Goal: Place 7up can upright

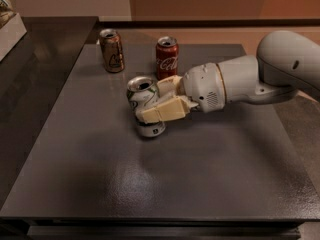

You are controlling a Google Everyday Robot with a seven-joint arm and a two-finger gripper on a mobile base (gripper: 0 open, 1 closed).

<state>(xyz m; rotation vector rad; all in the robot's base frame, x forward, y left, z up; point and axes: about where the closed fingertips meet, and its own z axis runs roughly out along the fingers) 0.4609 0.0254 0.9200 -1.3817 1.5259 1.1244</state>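
The 7up can (143, 101), silver-white with green lettering, stands almost upright near the middle of the dark table (100, 184), its open top tilted slightly to the left and its base on or just above the surface. My gripper (157, 101) reaches in from the right. Its cream fingers (162, 113) are closed around the can's middle, one in front and one behind. The white arm (250, 79) extends off to the right.
A red Coca-Cola can (167, 57) stands upright just behind the gripper. A brown-gold can (111, 50) stands upright at the back left. A white box (10, 26) sits at the far left edge.
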